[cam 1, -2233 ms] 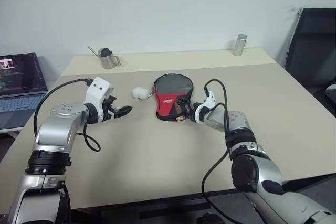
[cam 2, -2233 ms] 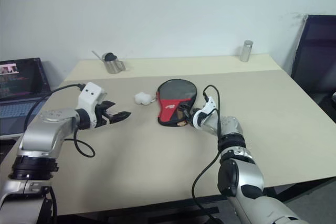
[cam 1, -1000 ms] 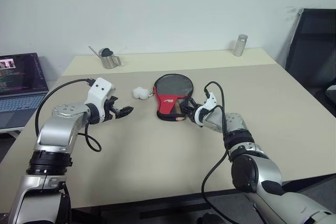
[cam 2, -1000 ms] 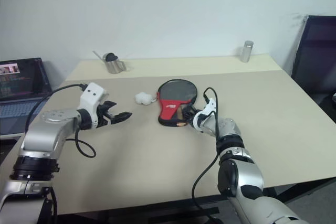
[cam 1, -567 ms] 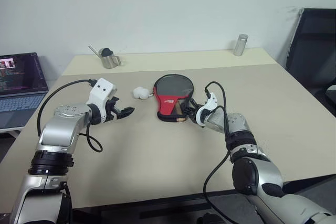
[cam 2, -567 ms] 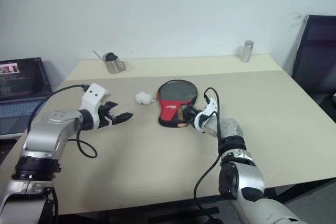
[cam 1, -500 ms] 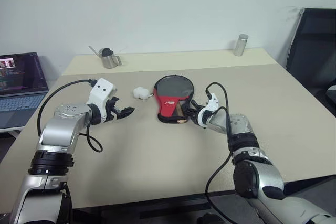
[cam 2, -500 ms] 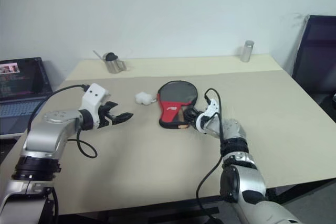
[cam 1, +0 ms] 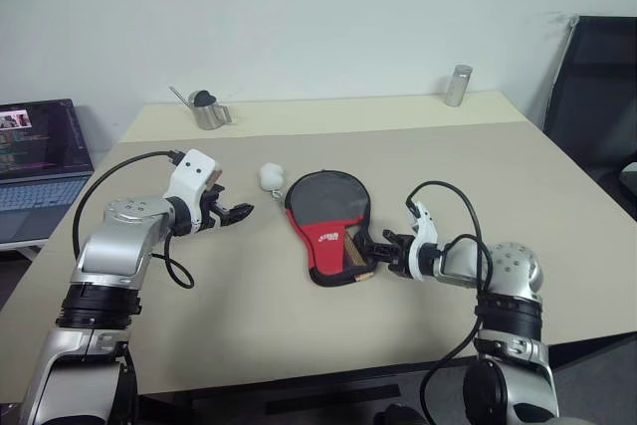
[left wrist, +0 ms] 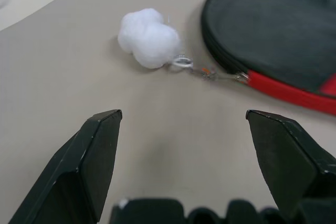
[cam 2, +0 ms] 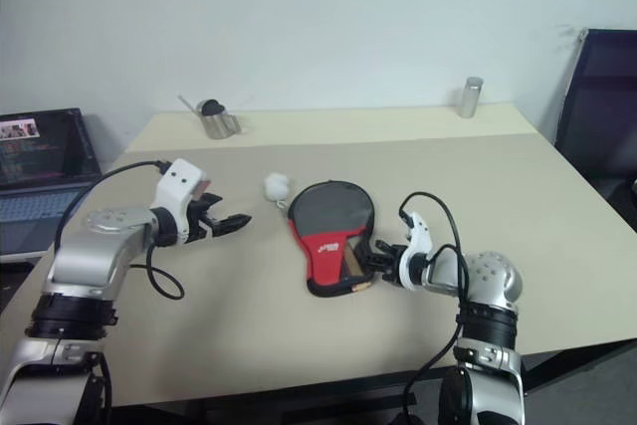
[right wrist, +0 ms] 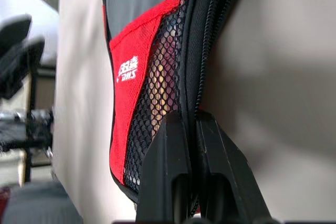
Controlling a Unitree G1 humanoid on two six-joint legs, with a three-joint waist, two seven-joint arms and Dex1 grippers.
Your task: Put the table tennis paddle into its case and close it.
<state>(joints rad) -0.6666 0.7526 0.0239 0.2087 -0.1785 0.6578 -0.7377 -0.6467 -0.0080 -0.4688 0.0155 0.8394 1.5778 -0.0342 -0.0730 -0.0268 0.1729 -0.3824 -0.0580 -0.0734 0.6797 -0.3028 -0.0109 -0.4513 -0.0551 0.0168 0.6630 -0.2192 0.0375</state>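
Note:
The case (cam 1: 324,208) lies flat on the table (cam 1: 249,316), black at its round far end and red toward me, with a mesh pocket (right wrist: 157,93). The table tennis paddle sits inside it; its pale handle (cam 1: 356,256) shows at the narrow near end and through the mesh. My right gripper (cam 1: 379,246) is shut on the case's zipped edge (right wrist: 202,51) beside the handle, its fingers (right wrist: 170,145) pinched on the black piping. Off to the case's left, my left gripper (cam 1: 240,212) hovers open with nothing between its fingers (left wrist: 100,150).
A white fluffy ball (left wrist: 148,38) hangs on a short chain from the case's zip, beyond my left gripper. A small metal jug (cam 1: 207,111) and a metal cylinder (cam 1: 457,85) stand along the table's far edge. A laptop (cam 1: 35,156) sits left; a black chair (cam 1: 597,77) right.
My right gripper has drawn back toward the near edge and rightward, dragging the case along and swinging the narrow end round. The left arm stayed put.

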